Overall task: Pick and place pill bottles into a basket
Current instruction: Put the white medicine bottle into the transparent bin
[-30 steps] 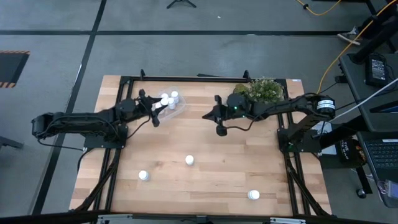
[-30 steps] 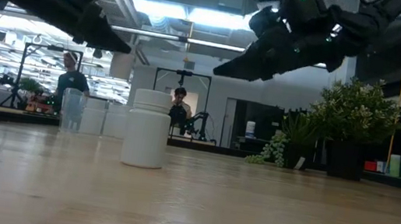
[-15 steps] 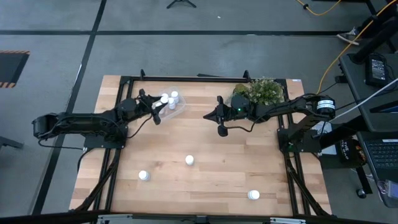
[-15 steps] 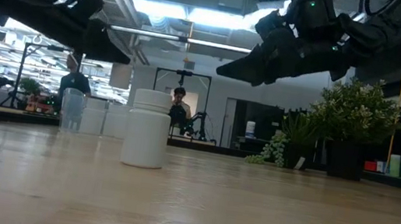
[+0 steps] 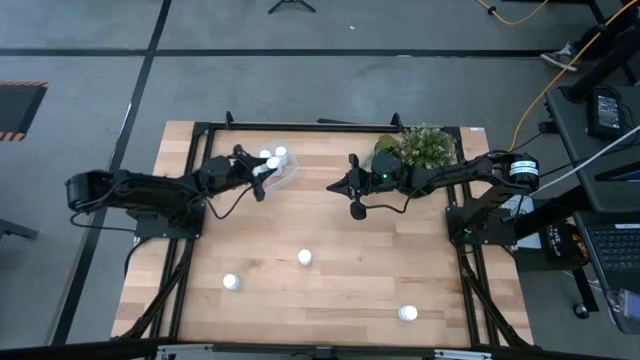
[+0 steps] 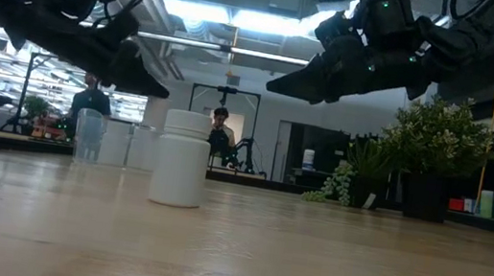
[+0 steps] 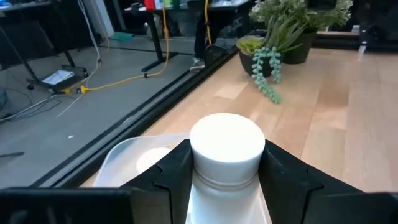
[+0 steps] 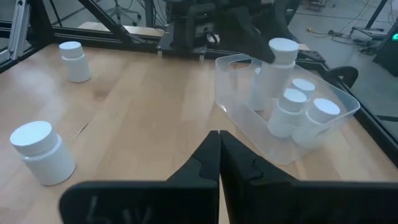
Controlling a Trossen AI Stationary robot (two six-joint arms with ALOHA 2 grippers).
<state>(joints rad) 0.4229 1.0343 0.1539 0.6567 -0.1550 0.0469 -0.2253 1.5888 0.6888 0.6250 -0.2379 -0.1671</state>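
My left gripper (image 5: 262, 170) is shut on a white pill bottle (image 7: 227, 149) just over the near end of the clear basket (image 5: 290, 176). In the right wrist view, several more bottles (image 8: 291, 111) stand upright in the basket (image 8: 273, 146). My right gripper (image 5: 335, 187) hangs shut and empty above the table's middle, to the right of the basket. Three loose bottles stand on the wood: one mid-table (image 5: 305, 257), one nearer left (image 5: 231, 282), one near the front right (image 5: 407, 313). My left gripper pinches the bottle's body just below the cap (image 7: 205, 186) between its two fingers (image 7: 171, 177), one on each side. The fingers come nearly level from the table's left. The bottle stands upright, cap up, clear of the basket's floor (image 8: 277, 65).
A green potted plant (image 5: 420, 145) stands at the far edge behind my right arm. In the low view, the mid-table bottle (image 6: 181, 160) stands in the foreground, with people in the room beyond.
My left gripper has sunk with its bottle and shifted a little toward the table's right, closer over the basket. The bottle stays upright in the hold.
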